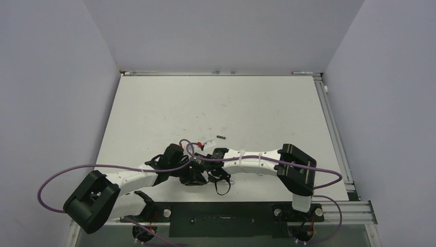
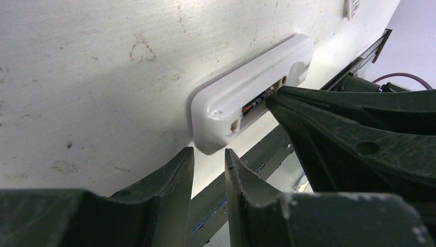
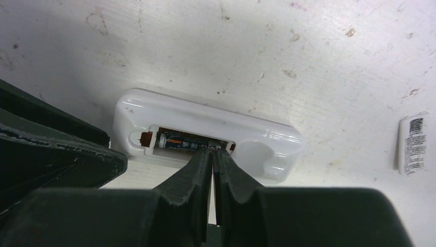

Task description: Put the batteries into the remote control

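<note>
One remote control (image 3: 205, 121), battery (image 3: 180, 142) seated inside, second battery (image 1: 221, 137) loose, right tool (image 3: 213, 152) pressed together, left tool (image 2: 208, 152) ajar

Pretty sure this is a robotics lab test cell. There's a plain white table (image 1: 216, 103) boxed in by bare grey panels (image 1: 46, 77) on its left, right and far sides. Aluminium rails (image 1: 335, 134) run along the table's right and near edges. Two arms (image 1: 252, 160) are mounted at the near edge, with purple cables (image 1: 61, 175) looping off them. Up close, the tabletop is scuffed and stained all over, so it clearly gets used a lot.
</note>
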Robot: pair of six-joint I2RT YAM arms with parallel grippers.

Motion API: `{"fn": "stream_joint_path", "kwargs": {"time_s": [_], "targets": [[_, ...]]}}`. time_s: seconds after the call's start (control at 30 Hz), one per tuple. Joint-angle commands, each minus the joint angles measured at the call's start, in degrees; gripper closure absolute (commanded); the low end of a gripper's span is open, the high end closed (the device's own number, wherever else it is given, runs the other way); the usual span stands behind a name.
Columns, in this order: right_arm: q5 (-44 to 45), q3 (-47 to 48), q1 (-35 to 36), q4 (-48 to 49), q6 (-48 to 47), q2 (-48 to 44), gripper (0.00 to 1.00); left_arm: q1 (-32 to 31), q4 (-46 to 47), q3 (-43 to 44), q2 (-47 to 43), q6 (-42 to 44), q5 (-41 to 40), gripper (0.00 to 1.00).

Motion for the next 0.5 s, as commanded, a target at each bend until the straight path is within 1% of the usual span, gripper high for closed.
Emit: {"fn": "stream_joint_path", "kwargs": {"time_s": [0.0, 0.23, 0.47], "targets": [[4.47, 2.85, 0.20, -2.41, -0.33, -3.73, 0.91, -0.24, -2.28, 2.73, -1.38, 1.20, 0.63, 0.75], [6.45, 1.75, -0.94, -2.11, -2.00, -8.55, 0.90, -0.29, -5.89, 4.33, -2.50, 1.68, -0.43, 0.75], [6.39, -4.72, -5.25, 1.25, -5.52, -13.06, 0.91, -1.03, -7.52, 2.55, -6.21, -1.07, -1.49, 0.75]]}}
